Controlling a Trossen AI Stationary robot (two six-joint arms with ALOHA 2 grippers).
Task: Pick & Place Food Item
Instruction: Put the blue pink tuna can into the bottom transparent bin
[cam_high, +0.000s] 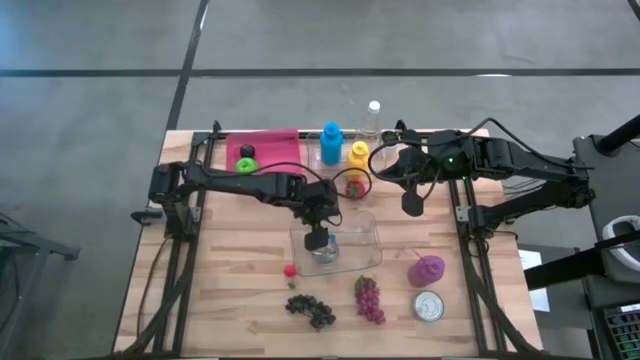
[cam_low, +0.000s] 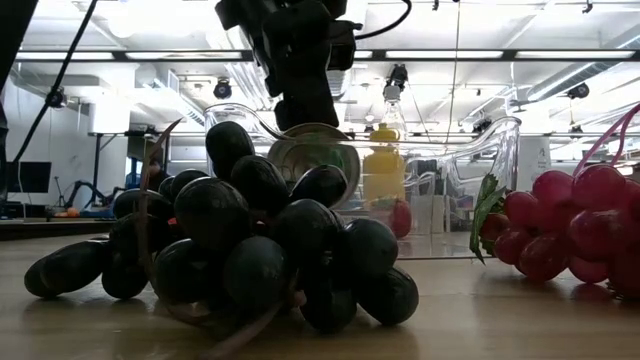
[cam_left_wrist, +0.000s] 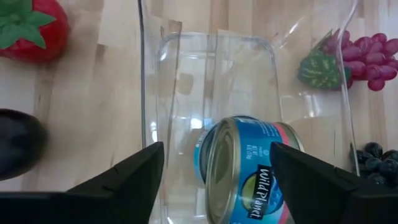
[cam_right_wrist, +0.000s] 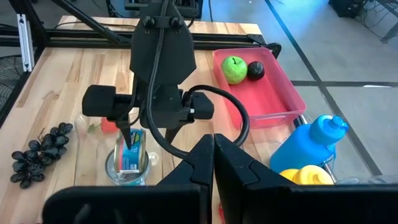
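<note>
My table (cam_high: 230, 290) carries one pink tray (cam_high: 268, 150), two clear plastic tubs (cam_high: 340, 245), three bottles at the back — blue (cam_high: 331, 143), yellow (cam_high: 358, 154) and a clear one with a white cap (cam_high: 373, 118) — then two grape bunches, dark (cam_high: 311, 310) and red (cam_high: 369, 299), and three cans. The tray holds one green apple (cam_right_wrist: 234, 68) and one dark round fruit (cam_right_wrist: 255, 70). One strawberry (cam_high: 290, 270) lies just beside the front tub.

One can (cam_high: 429, 306) stands near the right front corner beside a purple item (cam_high: 426, 269) whose kind I cannot make out. Another, the tuna can (cam_left_wrist: 245, 171), stands on edge inside the front tub; its lower part is cut off in my left wrist view, and the dark grapes block much of the tub from the low camera.

My left arm reaches in over the tub, and my left gripper (cam_high: 319, 238) points down at a slant with its fingers (cam_left_wrist: 118, 186) spread apart on either side of the tuna can, not pressing it. My right gripper (cam_high: 411, 205) hangs clenched and empty above the table behind the tub, near the bottles.
</note>
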